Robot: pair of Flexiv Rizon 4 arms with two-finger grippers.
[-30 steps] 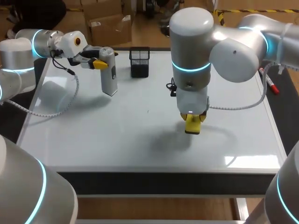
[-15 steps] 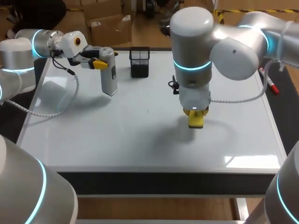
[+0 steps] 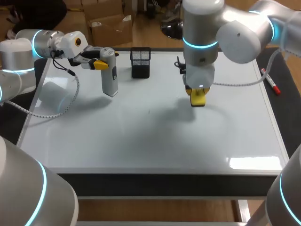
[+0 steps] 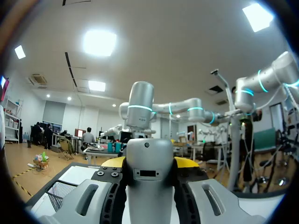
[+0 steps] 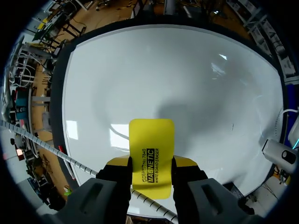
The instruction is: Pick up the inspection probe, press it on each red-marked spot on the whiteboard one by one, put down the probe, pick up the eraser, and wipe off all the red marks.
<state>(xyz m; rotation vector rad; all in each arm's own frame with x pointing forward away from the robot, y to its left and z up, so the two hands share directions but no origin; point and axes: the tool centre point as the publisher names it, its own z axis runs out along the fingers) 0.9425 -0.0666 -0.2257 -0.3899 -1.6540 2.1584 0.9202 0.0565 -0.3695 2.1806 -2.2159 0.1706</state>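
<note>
Mesh cup [image 3: 140,62] on whiteboard [image 3: 141,136], marker [image 3: 272,84] at edge.

Tabletop [image 3: 141,141]: white, glossy, w/ thin pale frame; dark band [image 3: 164,184] along near edge. Overhead light leaves a bright glare patch [image 3: 244,162] by the front-right corner. Soft grey shadow [image 3: 181,115] approx. mid-board, a fainter one at the left side. Black mesh holder [image 3: 140,62] stands upright at the far edge. Red-capped marker [image 3: 272,84] lies along the right edge. Right wrist view: white surface, glare spots [image 5: 217,67], one soft shadow.
</note>
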